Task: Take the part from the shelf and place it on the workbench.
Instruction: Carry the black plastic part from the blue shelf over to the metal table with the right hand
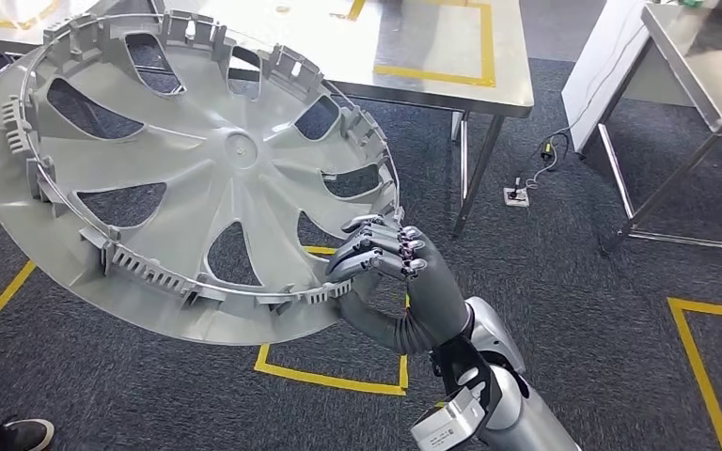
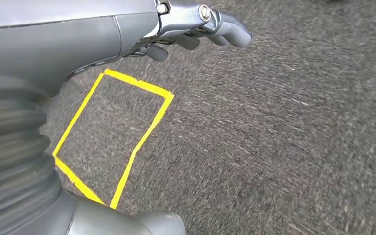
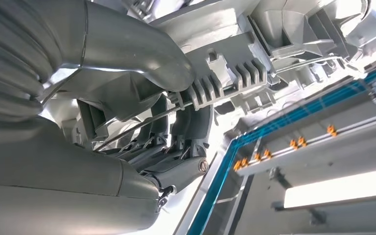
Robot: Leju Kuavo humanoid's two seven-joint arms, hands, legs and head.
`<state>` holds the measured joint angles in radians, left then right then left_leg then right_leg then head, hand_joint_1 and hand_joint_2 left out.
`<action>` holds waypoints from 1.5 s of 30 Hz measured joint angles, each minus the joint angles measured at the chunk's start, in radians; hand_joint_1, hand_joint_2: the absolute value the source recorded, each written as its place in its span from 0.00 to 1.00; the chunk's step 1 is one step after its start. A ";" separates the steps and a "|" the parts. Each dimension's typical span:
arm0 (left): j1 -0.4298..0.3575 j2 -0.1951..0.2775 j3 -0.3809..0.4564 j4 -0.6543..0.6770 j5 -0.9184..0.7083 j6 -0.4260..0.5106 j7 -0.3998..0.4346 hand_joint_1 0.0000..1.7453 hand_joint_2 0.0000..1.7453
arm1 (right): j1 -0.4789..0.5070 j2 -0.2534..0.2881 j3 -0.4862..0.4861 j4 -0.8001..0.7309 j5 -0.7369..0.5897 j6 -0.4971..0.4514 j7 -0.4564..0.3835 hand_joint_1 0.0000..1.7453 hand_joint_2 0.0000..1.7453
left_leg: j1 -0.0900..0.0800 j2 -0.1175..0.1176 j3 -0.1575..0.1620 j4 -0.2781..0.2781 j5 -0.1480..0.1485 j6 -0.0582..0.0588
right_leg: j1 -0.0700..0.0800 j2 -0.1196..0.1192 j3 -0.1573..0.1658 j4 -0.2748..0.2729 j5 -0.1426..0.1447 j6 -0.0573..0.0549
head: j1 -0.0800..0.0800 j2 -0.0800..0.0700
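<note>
1. The room has dark grey carpet [image 1: 573, 282] marked with yellow tape squares [image 1: 334, 376]. A steel counter [image 1: 503, 89] with its own yellow tape outline stands ahead, and a second one [image 1: 705, 85] is off to the right.
2. The part, a grey wheel cover [image 1: 188, 178], is off the shelf and in the air, tilted, with its ribbed inner face toward the head camera. It hangs in front of the counter's near edge and is not yet over it.
3. The right hand [image 1: 390, 272] holds the cover by its lower right rim. The fingers [image 1: 381, 249] are curled over the clip ring, and the thumb [image 3: 142, 54] presses the rim from the other side in the right wrist view.
4. The left hand [image 2: 200, 24] hangs over bare carpet, its fingers loosely bent and holding nothing.
5. The step in hand looks to be the carry. One rim grip on a wide disc invites swinging, so move slowly, keep the grip firm and level the cover before lowering.
6. Aim inside the counter's taped outline and let go only once the rim rests flat.
</note>
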<state>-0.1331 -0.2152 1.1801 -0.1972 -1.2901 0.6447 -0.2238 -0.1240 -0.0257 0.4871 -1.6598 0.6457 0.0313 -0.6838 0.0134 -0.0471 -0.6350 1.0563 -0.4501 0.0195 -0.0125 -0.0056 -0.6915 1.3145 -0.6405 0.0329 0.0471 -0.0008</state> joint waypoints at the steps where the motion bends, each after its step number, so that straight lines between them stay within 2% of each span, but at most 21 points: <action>1: 0.000 0.000 0.000 0.000 0.000 0.000 0.000 0.00 1.00 | 0.002 0.000 0.000 0.000 0.000 0.000 0.000 1.00 1.00 | -0.001 -0.015 0.001 0.001 0.000 0.000 | 0.001 0.003 -0.002 -0.012 0.024 -0.003 | 0.000 0.000; 2: 0.000 0.000 0.000 0.000 0.000 0.000 0.000 0.00 1.00 | 0.002 0.000 0.000 0.000 0.000 0.000 0.001 1.00 1.00 | -0.002 -0.030 0.002 0.001 0.000 0.000 | 0.003 0.011 0.015 -0.062 0.063 -0.009 | 0.000 0.000; 4: -0.001 -0.002 0.000 0.000 0.000 0.000 0.000 0.00 1.00 | 0.002 0.000 0.000 0.000 0.000 0.000 0.001 1.00 1.00 | -0.003 -0.057 0.001 0.002 0.000 -0.002 | 0.004 0.058 0.068 -0.195 0.131 -0.025 | 0.000 0.000; 6: -0.002 -0.003 -0.001 0.000 0.000 -0.002 0.002 0.00 1.00 | 0.000 0.000 0.000 -0.001 -0.001 0.003 0.002 1.00 1.00 | 0.001 -0.078 -0.004 0.001 0.003 -0.012 | 0.006 0.093 0.095 -0.265 0.151 -0.034 | 0.000 0.000; 8: -0.002 -0.004 -0.001 0.001 0.000 -0.004 0.004 0.00 1.00 | -0.002 0.000 0.000 -0.003 -0.010 0.012 0.002 1.00 1.00 | 0.005 -0.095 -0.009 -0.004 0.008 -0.027 | 0.006 0.081 0.099 -0.276 0.152 -0.035 | 0.002 0.000; 9: 0.000 -0.005 -0.001 0.001 0.001 -0.005 0.006 0.00 1.00 | -0.002 0.001 0.000 -0.005 -0.017 0.017 0.002 1.00 1.00 | 0.003 -0.087 -0.011 -0.001 0.006 -0.033 | 0.004 0.073 0.104 -0.283 0.155 -0.038 | 0.002 0.000; 11: 0.000 -0.005 -0.001 0.001 0.007 -0.006 0.007 0.00 1.00 | -0.003 0.002 -0.001 -0.008 -0.029 0.024 -0.001 1.00 1.00 | -0.002 -0.036 -0.033 0.046 -0.023 -0.041 | -0.002 0.052 0.116 -0.298 0.161 -0.045 | -0.004 0.000; 13: -0.002 -0.004 -0.001 0.001 0.017 -0.008 0.007 0.00 1.00 | -0.005 0.003 -0.003 -0.010 -0.037 0.028 -0.004 1.00 1.00 | -0.001 0.021 -0.087 0.159 -0.080 -0.049 | -0.003 0.033 0.122 -0.300 0.160 -0.050 | -0.011 0.000; 15: -0.003 -0.002 -0.001 0.001 0.025 -0.008 0.007 0.00 1.00 | -0.007 0.003 -0.004 -0.010 -0.039 0.034 -0.005 1.00 1.00 | 0.005 0.038 -0.128 0.245 -0.104 -0.057 | -0.004 0.017 0.123 -0.300 0.156 -0.048 | -0.011 0.000; 17: -0.002 0.000 -0.001 0.000 0.030 -0.008 0.007 0.00 1.00 | -0.010 0.003 -0.004 -0.010 -0.039 0.040 -0.005 1.00 1.00 | 0.012 0.042 -0.099 0.198 -0.063 -0.064 | -0.009 0.006 0.127 -0.298 0.151 -0.041 | -0.011 0.000; 19: -0.002 0.000 -0.001 0.001 0.034 -0.008 0.007 0.00 1.00 | -0.018 0.004 -0.004 -0.010 -0.041 0.045 -0.005 1.00 1.00 | 0.015 0.047 -0.025 0.066 -0.015 -0.068 | -0.012 -0.001 0.131 -0.293 0.143 -0.028 | -0.013 0.000; 21: -0.003 -0.002 -0.001 0.001 0.036 -0.008 0.006 0.00 1.00 | -0.030 0.004 -0.004 -0.010 -0.044 0.047 -0.005 1.00 1.00 | 0.013 0.046 0.013 -0.002 -0.008 -0.056 | -0.009 -0.004 0.131 -0.289 0.138 -0.013 | -0.013 0.000; 25: -0.001 -0.002 0.000 0.001 0.040 -0.008 0.003 0.00 1.00 | -0.045 0.005 -0.004 -0.008 -0.045 0.053 -0.005 1.00 1.00 | 0.009 0.040 0.018 -0.007 -0.015 -0.019 | -0.012 -0.004 0.133 -0.280 0.127 0.010 | -0.010 0.000; 27: -0.001 -0.002 0.000 0.001 0.041 -0.008 0.001 0.00 1.00 | -0.052 0.005 -0.003 -0.005 -0.046 0.055 -0.005 1.00 1.00 | 0.009 0.039 0.023 -0.010 -0.016 -0.006 | -0.012 -0.002 0.091 -0.196 0.085 0.013 | -0.006 0.000; 29: 0.000 -0.002 0.000 0.000 0.041 -0.008 0.001 0.00 1.00 | -0.054 0.005 -0.003 0.000 -0.047 0.057 -0.005 1.00 1.00 | 0.004 0.039 0.025 -0.009 -0.020 0.001 | -0.009 -0.001 0.010 -0.056 0.032 0.012 | -0.004 0.000; 31: 0.003 -0.002 0.000 0.000 0.041 -0.008 0.001 0.00 1.00 | -0.054 0.005 -0.002 0.004 -0.047 0.058 -0.005 1.00 1.00 | -0.001 0.037 0.030 -0.009 -0.025 0.005 | -0.004 0.000 -0.035 0.001 0.040 0.006 | -0.003 0.000; 34: 0.004 -0.004 0.000 0.001 0.041 -0.009 0.002 0.00 1.00 | -0.055 0.005 -0.002 0.007 -0.048 0.061 -0.002 1.00 1.00 | -0.007 0.029 0.045 -0.008 -0.035 0.004 | 0.008 0.003 0.028 -0.166 0.151 -0.020 | -0.003 0.000; 36: 0.005 -0.007 0.000 0.001 0.041 -0.011 0.002 0.00 1.00 | -0.056 0.005 -0.002 0.006 -0.049 0.061 -0.002 1.00 1.00 | -0.010 0.025 0.050 -0.008 -0.042 -0.004 | 0.018 0.003 0.069 -0.261 0.184 -0.035 | -0.005 0.000; 38: 0.007 -0.009 0.000 0.001 0.040 -0.012 0.002 0.00 1.00 | -0.058 0.005 -0.002 0.006 -0.050 0.061 -0.002 1.00 1.00 | -0.008 0.025 0.051 -0.011 -0.045 -0.015 | 0.022 0.003 0.075 -0.279 0.182 -0.039 | -0.005 0.000; 41: 0.007 -0.010 0.000 0.000 0.039 -0.014 0.002 0.00 1.00 | -0.058 0.007 -0.002 0.006 -0.052 0.062 0.000 1.00 1.00 | -0.009 0.031 0.043 0.017 -0.066 -0.031 | 0.010 0.001 0.095 -0.299 0.184 -0.047 | -0.008 0.000; 45: 0.010 -0.008 -0.001 0.000 0.036 -0.016 0.004 0.00 1.00 | -0.057 0.008 -0.002 0.007 -0.054 0.063 0.001 1.00 1.00 | -0.002 0.037 -0.075 0.232 -0.143 -0.050 | 0.005 -0.002 0.116 -0.305 0.174 -0.056 | -0.014 0.000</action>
<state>-0.1233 -0.2228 1.1795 -0.1972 -1.2546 0.6287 -0.2203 -0.1813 -0.0172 0.4852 -1.6528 0.5917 0.0939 -0.6826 0.0117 -0.0100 -0.7104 1.2878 -0.5935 -0.0306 -0.0075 -0.0080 -0.5760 1.0091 -0.4669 -0.0229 0.0332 -0.0008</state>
